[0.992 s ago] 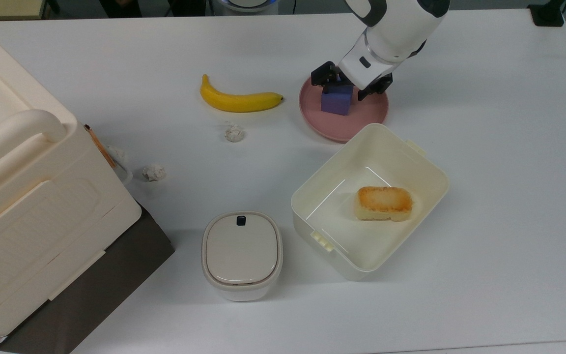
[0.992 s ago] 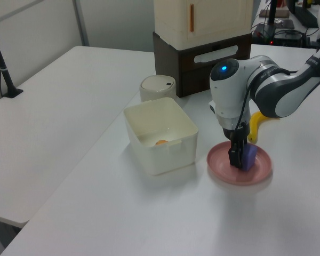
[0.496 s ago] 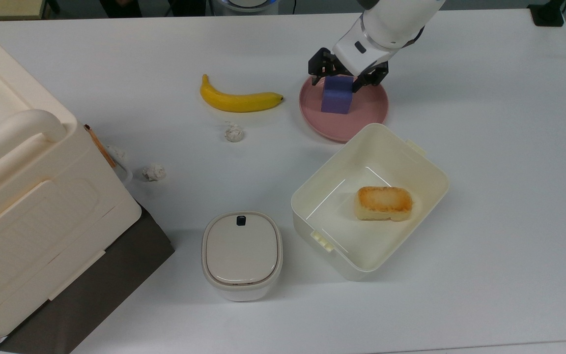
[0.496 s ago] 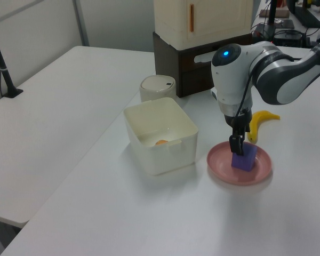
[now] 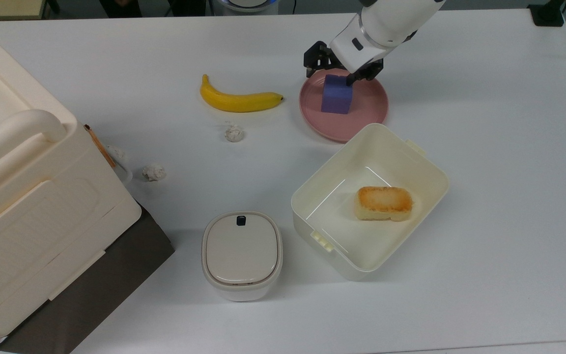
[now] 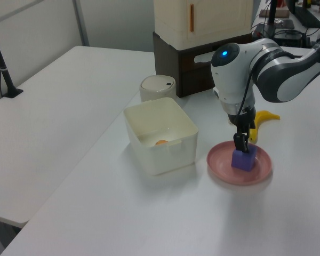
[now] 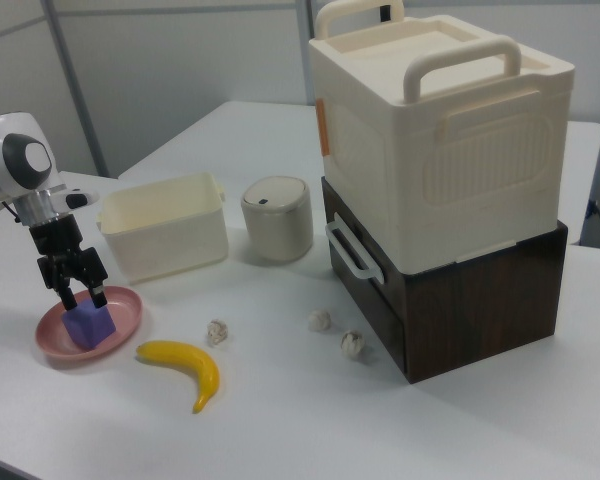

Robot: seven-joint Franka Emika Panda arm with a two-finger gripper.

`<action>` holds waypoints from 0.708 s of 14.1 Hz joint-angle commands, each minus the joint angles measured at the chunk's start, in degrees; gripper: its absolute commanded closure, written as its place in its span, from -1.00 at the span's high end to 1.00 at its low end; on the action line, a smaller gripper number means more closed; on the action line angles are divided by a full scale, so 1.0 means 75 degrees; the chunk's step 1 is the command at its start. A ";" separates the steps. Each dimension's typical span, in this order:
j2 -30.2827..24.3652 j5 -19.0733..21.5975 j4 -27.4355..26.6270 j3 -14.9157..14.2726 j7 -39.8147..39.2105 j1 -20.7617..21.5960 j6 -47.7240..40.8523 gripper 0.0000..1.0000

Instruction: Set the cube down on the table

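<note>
The blue-purple cube (image 5: 336, 100) stands on the round pink plate (image 5: 369, 105) at the far side of the white table (image 5: 484, 123). My gripper (image 5: 336, 69) hangs open just above the cube's top, one black finger on each side, touching nothing. In the right view the gripper (image 7: 82, 296) spreads its fingers over the cube (image 7: 88, 326), which rests on the plate (image 7: 126, 306). The left view has the gripper (image 6: 241, 145) directly over the cube (image 6: 244, 159).
A banana (image 5: 239, 101) lies to the top view's left of the plate. A cream bin (image 5: 401, 152) holding toasted bread (image 5: 384, 202) stands in front of the plate. A lidded canister (image 5: 241, 253), three paper balls (image 5: 234, 132) and a large cream box (image 5: 27, 196) stand further left.
My gripper was low with its fingers around the cube; it has risen in steps and now hangs open above it. The cube has stayed on the plate.
</note>
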 commanded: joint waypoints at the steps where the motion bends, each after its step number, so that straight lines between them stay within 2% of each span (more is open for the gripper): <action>1: -0.0229 -0.0077 -0.0032 -0.0012 0.0105 0.0018 -0.0579 1.00; 8: -0.0217 0.0133 0.0003 0.0023 0.0175 0.0018 -0.0757 1.00; 10: -0.0217 0.0345 0.0015 0.0432 0.0512 -0.0040 -0.0687 1.00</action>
